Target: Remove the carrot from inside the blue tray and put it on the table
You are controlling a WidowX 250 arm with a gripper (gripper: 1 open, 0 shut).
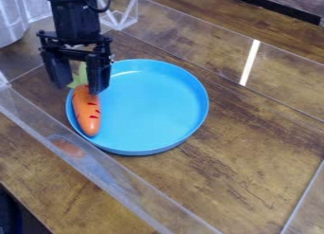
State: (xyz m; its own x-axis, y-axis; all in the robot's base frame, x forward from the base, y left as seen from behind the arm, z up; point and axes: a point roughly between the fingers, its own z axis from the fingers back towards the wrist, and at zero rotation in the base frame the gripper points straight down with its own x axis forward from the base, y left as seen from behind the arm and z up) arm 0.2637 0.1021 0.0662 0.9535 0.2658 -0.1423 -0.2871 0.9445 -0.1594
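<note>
Where the view is nearest to me, at the lower left, a dark object (10,215) shows at the frame's edge, too cropped to identify. A clear panel (120,186) runs slantwise across the lower left, with bare brown wood of the counter (241,186) visible on both sides of it. A faint reddish patch (66,145) shows in the panel near the tray; I cannot tell whether it is a reflection or a mark.

Beyond the panel I have the round blue tray (158,105) lying flat on the counter. The orange carrot (87,113) is inside the tray, along the left side as I view it, its narrow end pointing toward the near rim. Dark notches mark its body. Its pale green leafy top (79,79) is at the far end, close to the tray's left rim and partly hidden by my equipment.

My black pincer (78,77) is over that leafy end, fingers apart, one on each side of the greenery. No grip is visible; whether either finger touches the leaves I cannot tell from this angle. The dark arm (79,10) rises behind it to the top edge of the frame.

Farther back, clear crinkled material (28,15) fills the upper left corner. A bright streak (249,63) crosses the counter to the right of the tray.
</note>
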